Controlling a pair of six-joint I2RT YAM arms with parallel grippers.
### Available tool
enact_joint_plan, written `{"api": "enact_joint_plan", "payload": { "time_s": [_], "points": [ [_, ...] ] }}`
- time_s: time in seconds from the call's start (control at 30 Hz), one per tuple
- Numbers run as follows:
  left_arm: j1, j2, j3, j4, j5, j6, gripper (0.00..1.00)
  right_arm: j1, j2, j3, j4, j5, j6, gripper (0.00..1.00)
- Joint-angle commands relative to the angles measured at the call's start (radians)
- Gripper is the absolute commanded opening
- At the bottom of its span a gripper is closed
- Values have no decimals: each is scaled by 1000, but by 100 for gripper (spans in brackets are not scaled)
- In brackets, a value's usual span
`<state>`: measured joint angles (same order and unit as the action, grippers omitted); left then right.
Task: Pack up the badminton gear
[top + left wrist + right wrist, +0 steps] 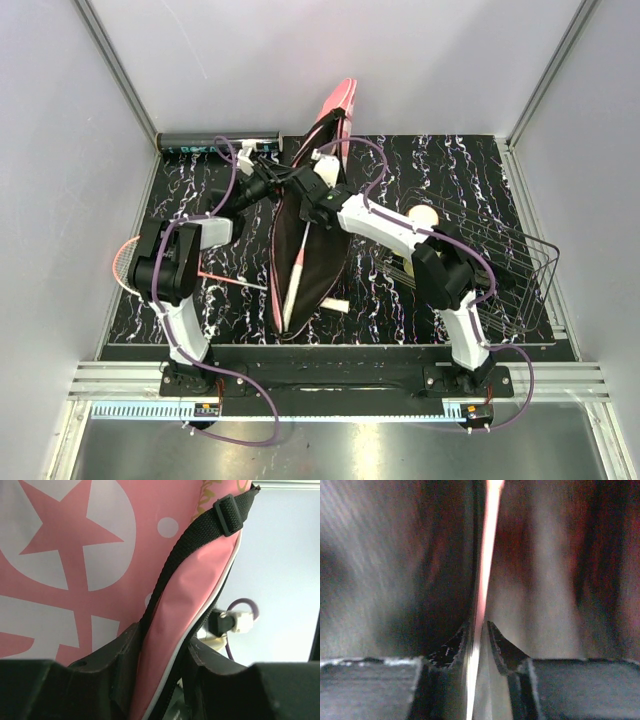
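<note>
The long pink racquet cover (338,105) lies open in the middle of the table, its dark inside (315,255) showing. A pink-red racquet with a white handle (294,285) lies inside it. My left gripper (272,182) is shut on the cover's left rim; in the left wrist view (160,640) its jaws pinch pink fabric (190,595) and a black strap (200,530). My right gripper (312,190) is around the thin pink-white shaft of the racquet inside the cover. A second racquet (125,260) lies at the far left, partly under my left arm. The black tube (215,142) lies at the back left.
A black wire basket (500,275) lies at the right under my right arm. A pale yellow cup sits in it, at its left side. A small white piece (335,305) lies by the cover's lower right edge. White walls close in the table.
</note>
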<state>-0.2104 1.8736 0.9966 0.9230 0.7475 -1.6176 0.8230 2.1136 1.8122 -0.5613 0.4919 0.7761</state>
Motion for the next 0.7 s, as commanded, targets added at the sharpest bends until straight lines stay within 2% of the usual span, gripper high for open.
{"api": "enact_joint_plan", "payload": {
  "time_s": [0.0, 0.03, 0.07, 0.1, 0.2, 0.23, 0.27, 0.33, 0.5, 0.6, 0.67],
  "points": [
    [17, -60, -30, 194, 211, -101, 0, -42, -36, 21, 138, 1, -256, 32],
    [23, -73, -29, 160, 211, -47, 0, -42, -61, 6, 138, -95, -331, 40],
    [32, -86, -27, 67, 207, -10, 0, -42, -85, -11, 135, -139, -363, 56],
    [39, -115, -23, 9, 196, 28, 0, -42, -146, -49, 132, -185, -394, 64],
    [66, -169, 5, -231, 164, 197, 0, -42, -278, -109, 123, -343, -491, 78],
    [74, -182, 20, -283, 152, 269, 0, -42, -311, -120, 110, -419, -530, 79],
    [94, -194, 26, -379, 141, 304, 0, -42, -343, -126, 106, -447, -553, 80],
    [115, -229, 37, -452, 104, 378, 0, -42, -434, -148, 90, -490, -616, 82],
    [190, -318, 89, -656, 52, 493, 0, -44, -613, -276, 141, -477, -762, 83],
    [238, -385, 132, -794, -3, 574, 0, -47, -653, -352, 182, -444, -836, 83],
    [281, -421, 160, -860, -23, 598, 0, -48, -656, -390, 219, -490, -882, 82]
  ]
}}
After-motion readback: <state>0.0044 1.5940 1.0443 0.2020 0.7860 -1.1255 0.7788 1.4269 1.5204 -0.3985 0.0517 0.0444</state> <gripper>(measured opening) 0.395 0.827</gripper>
